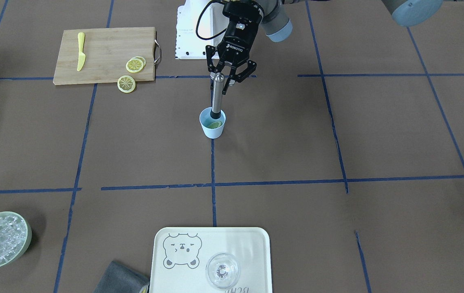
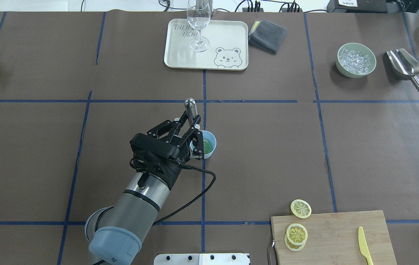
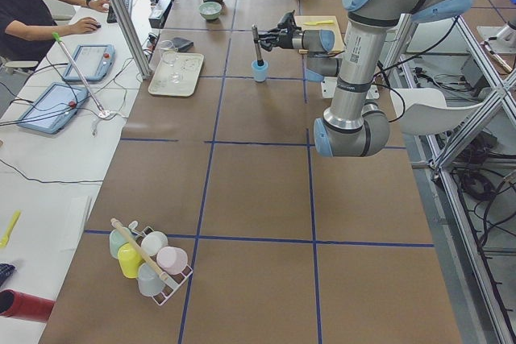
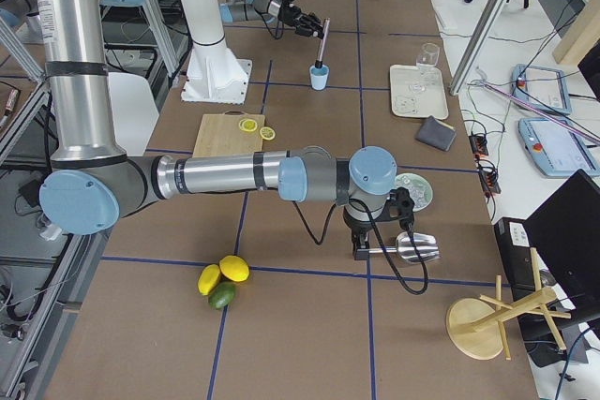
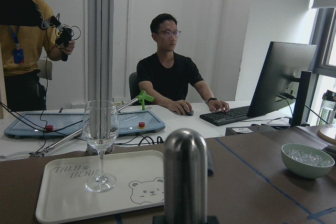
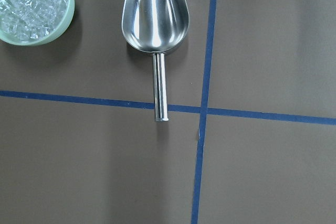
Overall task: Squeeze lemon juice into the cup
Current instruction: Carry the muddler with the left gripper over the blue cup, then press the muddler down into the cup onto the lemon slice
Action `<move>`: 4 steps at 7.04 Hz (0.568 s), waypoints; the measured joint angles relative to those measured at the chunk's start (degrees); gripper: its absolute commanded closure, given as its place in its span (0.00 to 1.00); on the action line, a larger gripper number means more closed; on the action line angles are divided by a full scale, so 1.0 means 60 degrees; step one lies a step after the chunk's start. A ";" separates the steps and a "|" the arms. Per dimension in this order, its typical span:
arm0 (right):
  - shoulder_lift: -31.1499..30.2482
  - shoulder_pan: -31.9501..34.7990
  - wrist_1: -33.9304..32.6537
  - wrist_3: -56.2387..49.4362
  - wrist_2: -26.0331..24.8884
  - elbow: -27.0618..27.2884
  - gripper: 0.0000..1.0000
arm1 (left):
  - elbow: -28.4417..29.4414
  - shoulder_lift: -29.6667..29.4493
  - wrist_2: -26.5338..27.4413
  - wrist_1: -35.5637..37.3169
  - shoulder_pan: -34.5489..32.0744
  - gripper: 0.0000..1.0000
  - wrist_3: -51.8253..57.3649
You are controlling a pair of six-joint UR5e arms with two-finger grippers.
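Left jaws are clamped on the shaft of a steel muddler (image 1: 216, 95). It leans a bit, with its bottom end down in the cup (image 1: 212, 130) mid-surface (image 1: 297, 142). The lemon (image 1: 215, 124) slice lies in the bottom of the cup, right at the muddler's tip. Two spare slices (image 1: 135, 64) sit stacked on the board (image 1: 105, 49), with a third just off its edge. Right jaws hang over a scoop (image 6: 155, 14) beside the ice bowl (image 6: 31, 9); they're open.
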 measured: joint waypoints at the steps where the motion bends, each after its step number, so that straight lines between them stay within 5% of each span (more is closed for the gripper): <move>1: -0.0001 0.0002 0.0000 0.0001 -0.0002 0.0000 0.00 | 0.0110 -0.0096 -0.0001 -0.0017 0.0001 1.00 -0.0001; 4: 0.0002 0.0003 0.0000 -0.0002 -0.0009 0.0001 0.00 | 0.0443 -0.0191 -0.0002 -0.0123 0.0002 1.00 -0.0002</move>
